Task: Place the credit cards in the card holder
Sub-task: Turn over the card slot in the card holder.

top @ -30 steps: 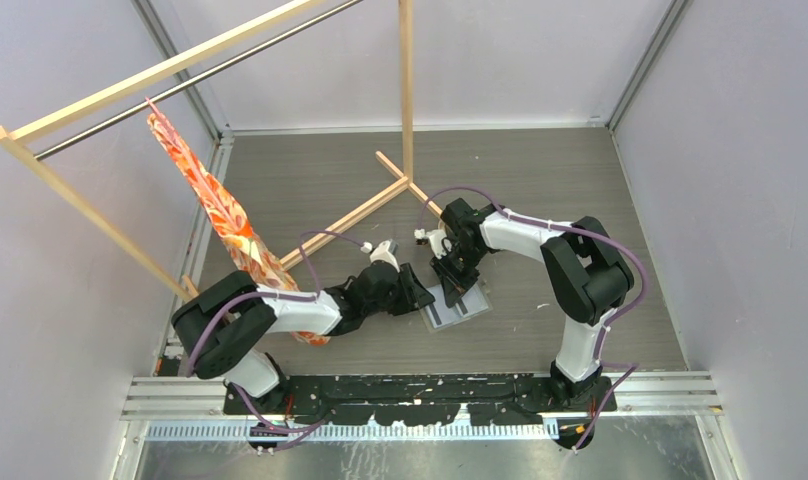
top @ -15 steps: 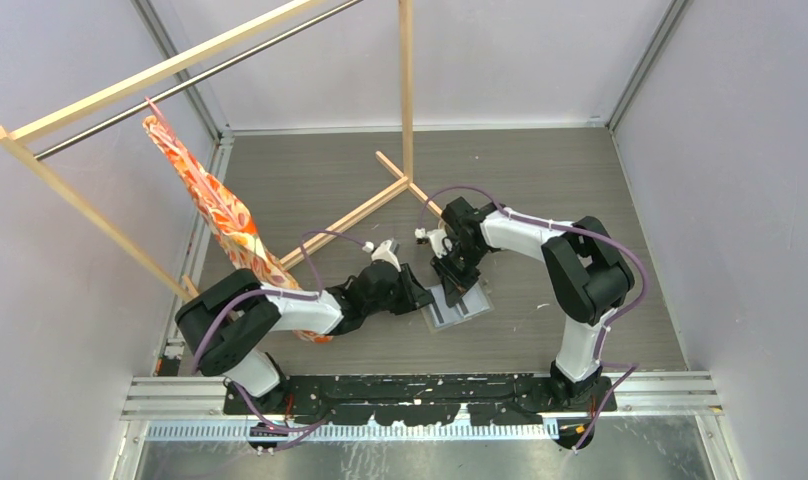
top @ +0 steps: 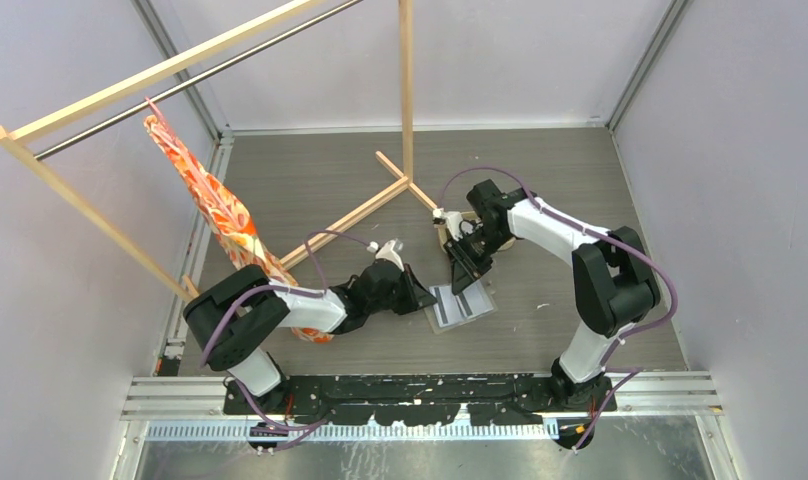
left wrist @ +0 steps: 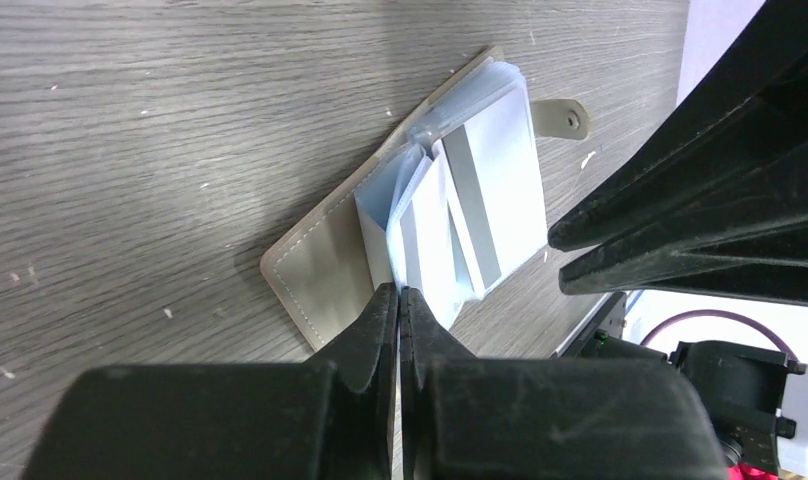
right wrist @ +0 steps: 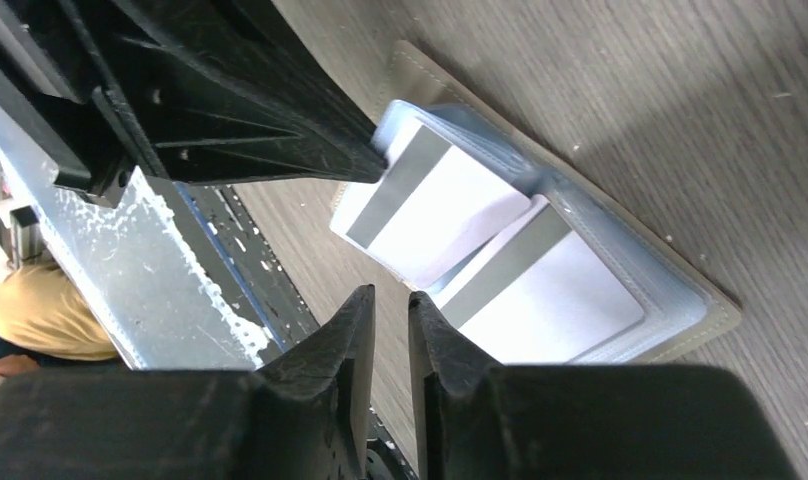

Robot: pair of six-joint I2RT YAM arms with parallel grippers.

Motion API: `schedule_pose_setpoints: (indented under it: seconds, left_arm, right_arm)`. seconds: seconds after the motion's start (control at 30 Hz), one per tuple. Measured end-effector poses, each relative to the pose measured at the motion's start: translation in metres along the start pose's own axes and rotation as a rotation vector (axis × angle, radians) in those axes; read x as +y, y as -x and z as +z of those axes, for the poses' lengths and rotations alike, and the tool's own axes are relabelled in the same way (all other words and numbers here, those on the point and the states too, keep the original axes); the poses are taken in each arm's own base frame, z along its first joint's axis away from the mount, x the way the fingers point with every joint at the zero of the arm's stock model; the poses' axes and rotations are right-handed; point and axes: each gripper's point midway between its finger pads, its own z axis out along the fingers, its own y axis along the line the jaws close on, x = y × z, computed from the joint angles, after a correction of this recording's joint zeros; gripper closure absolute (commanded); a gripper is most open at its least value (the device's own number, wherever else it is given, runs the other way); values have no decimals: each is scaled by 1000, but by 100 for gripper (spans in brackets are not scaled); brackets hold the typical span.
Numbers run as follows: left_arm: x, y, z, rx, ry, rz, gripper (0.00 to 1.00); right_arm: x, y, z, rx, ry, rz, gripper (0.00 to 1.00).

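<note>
Credit cards (right wrist: 450,205) lie in the open card holder (left wrist: 315,270) just ahead of the left tool (left wrist: 400,292), its tips pressed together at a sleeve (left wrist: 375,215) edge. Right tool (right wrist: 392,300) hovers nearby, slightly parted, empty. Tugging could spill the half-seated card.

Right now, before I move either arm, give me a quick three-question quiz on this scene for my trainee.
1. True or false: the card holder lies closed and snapped on the table.
2. In the right wrist view, how many white cards with a grey stripe show in its clear sleeves? A one, B two, C four.
3. Fill in: the right gripper holds ____ between its fingers.

Key: 1 false, it lies open. 2 B. 3 nothing. Its jaws stand slightly apart, while the left gripper is pinched shut at a sleeve's edge.
</note>
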Motion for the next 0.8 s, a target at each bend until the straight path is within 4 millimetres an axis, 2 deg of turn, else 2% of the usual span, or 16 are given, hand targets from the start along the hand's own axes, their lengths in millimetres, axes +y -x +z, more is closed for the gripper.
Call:
schedule_pose_setpoints:
  seconds: [0.23,0.47,0.57,0.8]
  left_arm:
    - [-19,4,2,16,-44,18,100]
    - [-45,7,6,71,-80,89,100]
    - [-48,6,6,97,-68,115,100]
    - [-45,0,10,145,-52,122,95]
  right_arm:
    - [7,0,-4,-10,50,-3,74]
    - [-8,6,-25,-86,23,46,73]
    - [-10,8,-31,-109,15,52,72]
    - [-7,8,-28,-111,37,76,64]
